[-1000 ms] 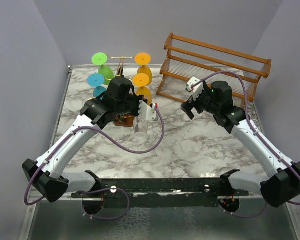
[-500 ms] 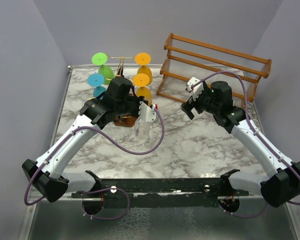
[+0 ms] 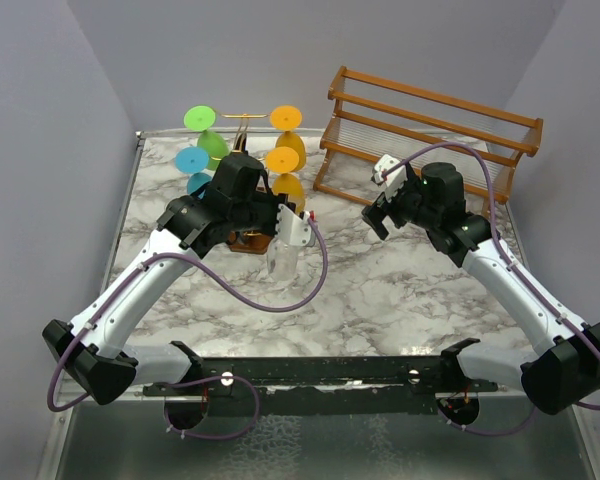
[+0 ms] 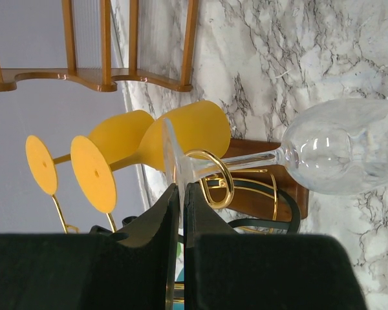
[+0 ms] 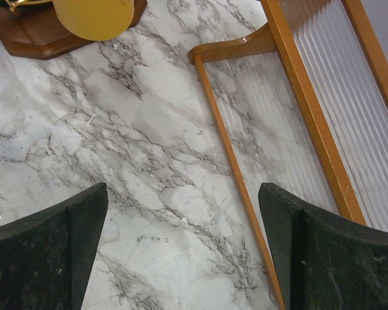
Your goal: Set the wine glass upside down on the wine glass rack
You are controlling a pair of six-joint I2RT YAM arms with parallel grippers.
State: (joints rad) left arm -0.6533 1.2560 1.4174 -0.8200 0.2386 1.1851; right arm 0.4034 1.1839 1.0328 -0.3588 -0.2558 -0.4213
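My left gripper [image 3: 286,228] is shut on the foot of a clear wine glass [image 3: 282,262], which hangs bowl-down just in front of the rack. In the left wrist view the gripper [image 4: 180,187] pinches the thin foot edge-on, and the stem runs right to the bowl [image 4: 349,148], passing a gold scroll. The wine glass rack [image 3: 242,128] is gold wire on a dark wooden base [image 4: 258,197]. It holds green [image 3: 202,120], blue [image 3: 191,160] and two orange glasses [image 3: 283,160] upside down. My right gripper [image 3: 380,208] is open and empty over the marble [image 5: 184,252].
A larger brown wooden slatted rack [image 3: 430,130] stands at the back right, close behind my right gripper; its bars show in the right wrist view [image 5: 310,116]. The marble table [image 3: 380,290] ends at grey walls left, right and behind.
My left gripper has shifted slightly with the clear glass, whose bowl now hangs a little lower in front of the rack base. The right arm has not moved.
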